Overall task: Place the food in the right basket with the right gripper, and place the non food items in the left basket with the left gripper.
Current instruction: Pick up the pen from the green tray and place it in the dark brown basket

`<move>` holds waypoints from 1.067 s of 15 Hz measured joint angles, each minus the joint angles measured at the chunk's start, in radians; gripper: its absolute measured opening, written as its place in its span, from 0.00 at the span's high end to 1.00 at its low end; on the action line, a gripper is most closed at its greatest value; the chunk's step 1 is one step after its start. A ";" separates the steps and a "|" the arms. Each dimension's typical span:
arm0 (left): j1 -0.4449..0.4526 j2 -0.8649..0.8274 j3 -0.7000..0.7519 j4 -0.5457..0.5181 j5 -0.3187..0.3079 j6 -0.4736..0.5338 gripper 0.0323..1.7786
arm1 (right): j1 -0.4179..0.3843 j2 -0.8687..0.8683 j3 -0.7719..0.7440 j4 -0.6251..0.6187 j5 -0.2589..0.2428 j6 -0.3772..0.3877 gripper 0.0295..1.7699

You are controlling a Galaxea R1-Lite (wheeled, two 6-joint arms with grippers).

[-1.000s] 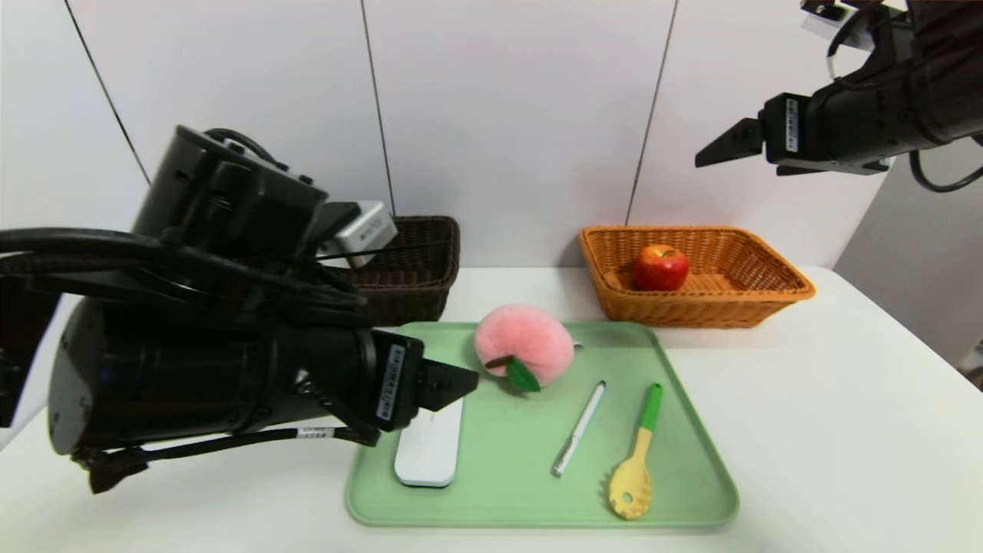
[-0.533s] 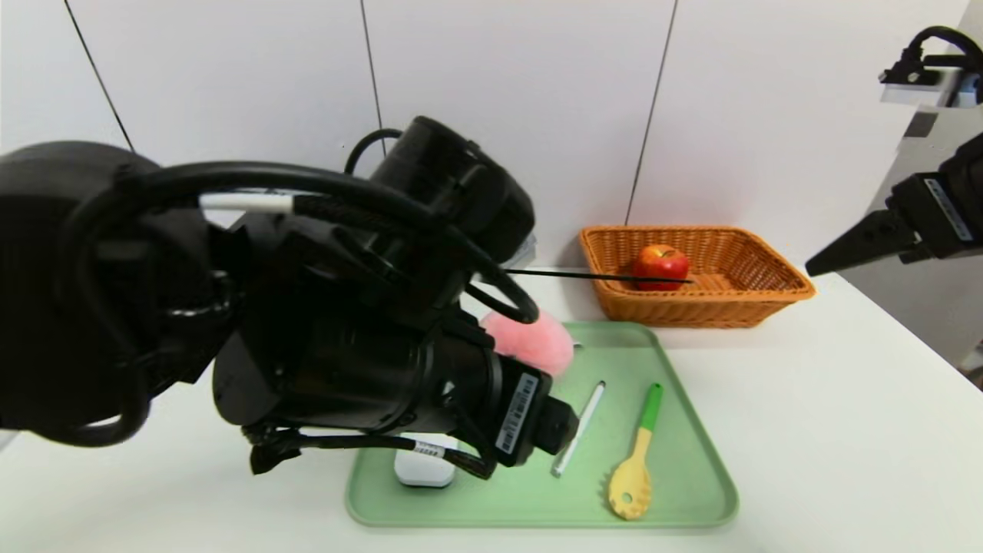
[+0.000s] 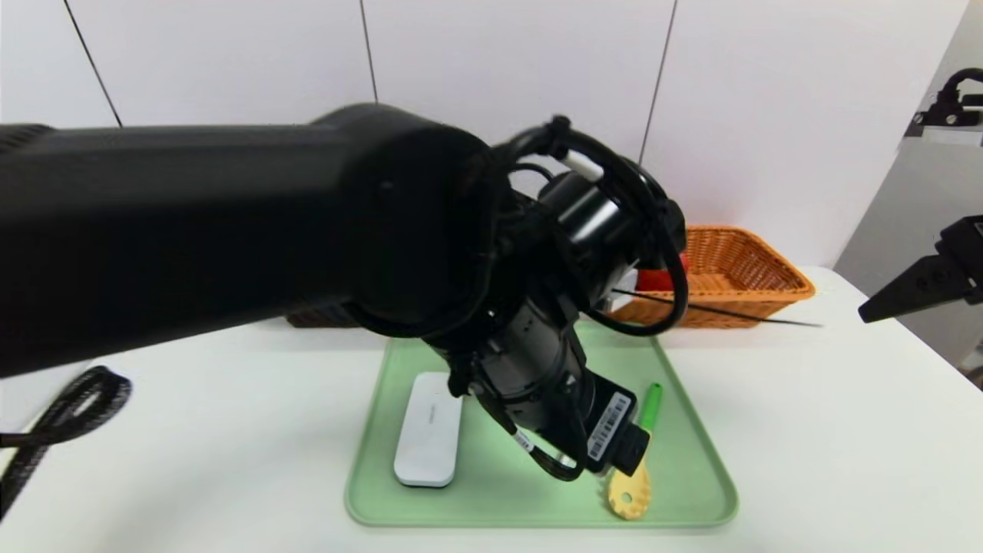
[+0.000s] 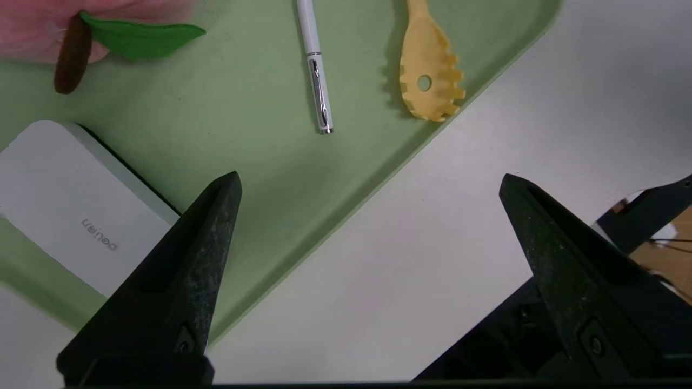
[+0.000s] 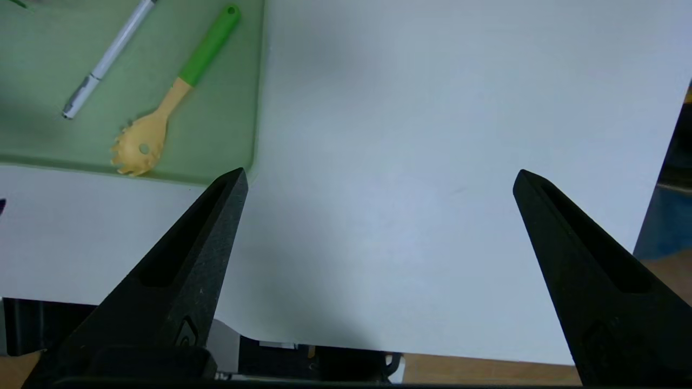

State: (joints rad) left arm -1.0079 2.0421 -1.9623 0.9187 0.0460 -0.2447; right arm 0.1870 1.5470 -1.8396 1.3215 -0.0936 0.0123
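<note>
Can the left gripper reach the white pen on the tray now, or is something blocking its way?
Probably yes. The left gripper hangs open above the green tray, and the white pen lies bare, apart from the pasta spoon and the pink plush peach. Nothing sits between.

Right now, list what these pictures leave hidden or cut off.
- Left basket: head view, only a dark sliver shows under the left arm; contents hidden.
- Right basket: head view, its left part is blocked by the left arm.
- Pink plush peach: left wrist view, cut by the frame edge.
- Pen: hidden behind the left claw in the head view.
</note>
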 joint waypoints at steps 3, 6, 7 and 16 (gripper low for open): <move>-0.001 0.089 -0.019 -0.021 0.000 0.029 0.05 | -0.014 -0.032 0.075 0.000 -0.006 0.000 0.04; 0.004 0.142 -0.021 -0.079 0.002 -0.010 0.05 | -0.021 -0.064 0.131 -0.003 -0.006 -0.001 0.04; 0.008 0.155 -0.021 -0.101 0.002 -0.028 0.05 | -0.023 -0.072 0.142 -0.004 -0.006 -0.002 0.04; 0.073 0.214 -0.021 -0.172 0.020 -0.058 0.05 | -0.025 -0.092 0.163 -0.007 -0.011 -0.001 0.04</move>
State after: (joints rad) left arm -0.9347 2.2557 -1.9834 0.7466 0.0657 -0.3026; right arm 0.1621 1.4553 -1.6766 1.3147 -0.1043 0.0109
